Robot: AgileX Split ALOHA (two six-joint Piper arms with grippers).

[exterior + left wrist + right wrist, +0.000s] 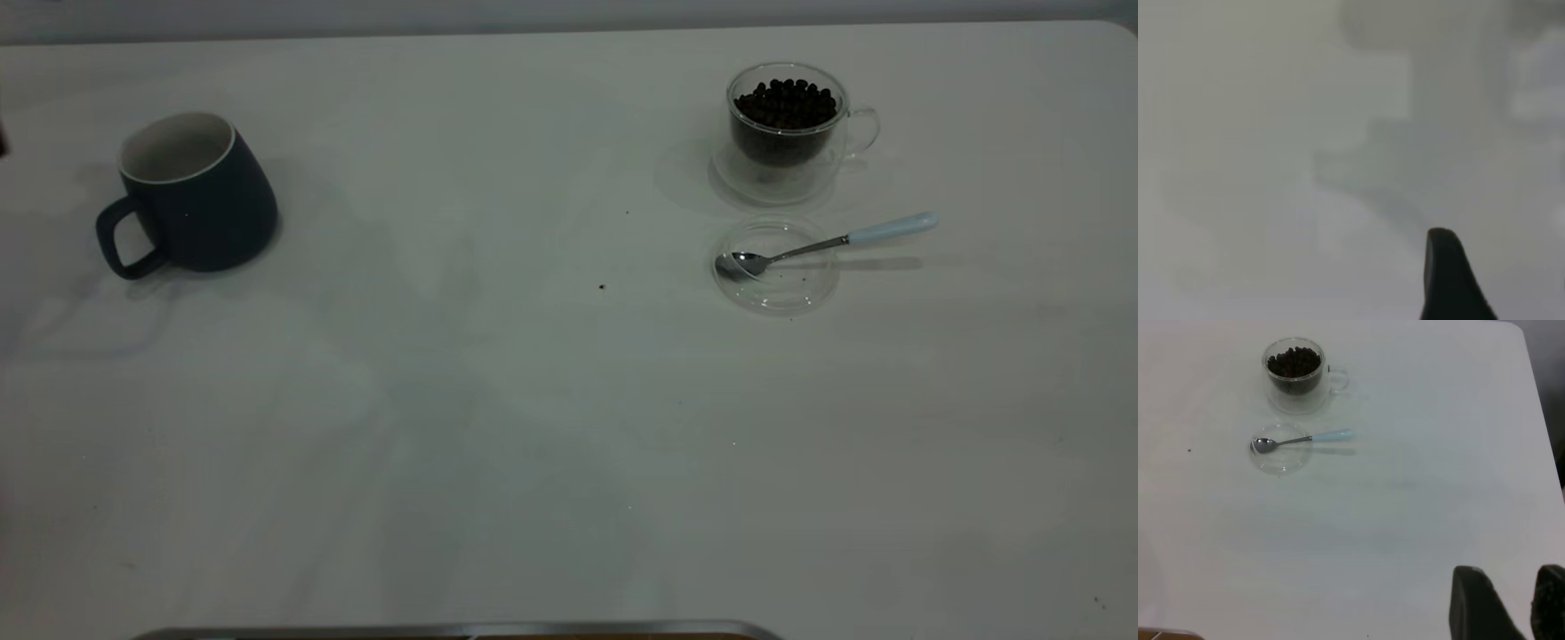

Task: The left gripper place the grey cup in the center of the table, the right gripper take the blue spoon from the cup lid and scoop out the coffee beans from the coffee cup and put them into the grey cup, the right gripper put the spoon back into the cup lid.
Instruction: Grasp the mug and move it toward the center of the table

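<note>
The dark grey cup (191, 191), white inside, stands upright at the table's far left with its handle toward the left. The glass coffee cup (787, 129) full of coffee beans stands at the back right and also shows in the right wrist view (1295, 373). In front of it lies the clear cup lid (782, 289) (1286, 461). The blue-handled spoon (827, 242) (1301, 441) rests with its bowl in the lid. Neither gripper shows in the exterior view. My right gripper (1511, 587) is open and empty, far from the spoon. Only a dark part of my left gripper (1449, 280) shows, over bare table.
A tiny dark speck lies near the middle of the white table (498, 427). The table's right edge (1538, 420) runs close to the right gripper. A metal-rimmed object (462, 631) sits at the front edge.
</note>
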